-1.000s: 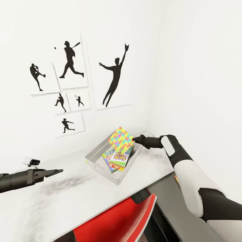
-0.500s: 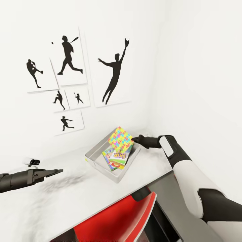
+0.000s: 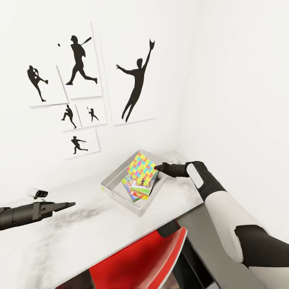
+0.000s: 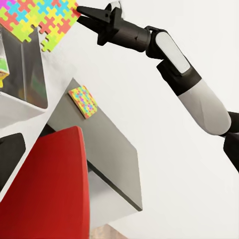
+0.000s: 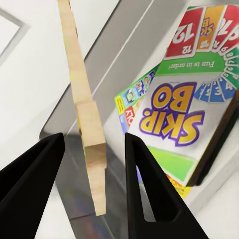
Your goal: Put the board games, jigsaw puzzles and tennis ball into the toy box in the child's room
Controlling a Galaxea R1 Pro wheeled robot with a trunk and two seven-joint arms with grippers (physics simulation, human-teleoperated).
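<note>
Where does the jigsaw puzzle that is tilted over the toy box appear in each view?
Head view: the jigsaw puzzle is near the centre, tilted over the toy box, beside the right tool.
Left wrist view: it is at the right tool's tips, over the box's wall.
Right wrist view: edge-on, a tan strip between the tool's fingers.
Shared landmark: the toy box.

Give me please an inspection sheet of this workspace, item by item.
Surface: table, light grey top.
Job's things: games lie in the box; one puzzle stands on edge over it; second puzzle on the lower dark section.
Clutter: small white device on the table.
Grippers: right gripper open around the puzzle; left gripper over the table, state unclear.
Cables: nothing seen.
Surroundings: red chair; silhouette pictures on the wall.
</note>
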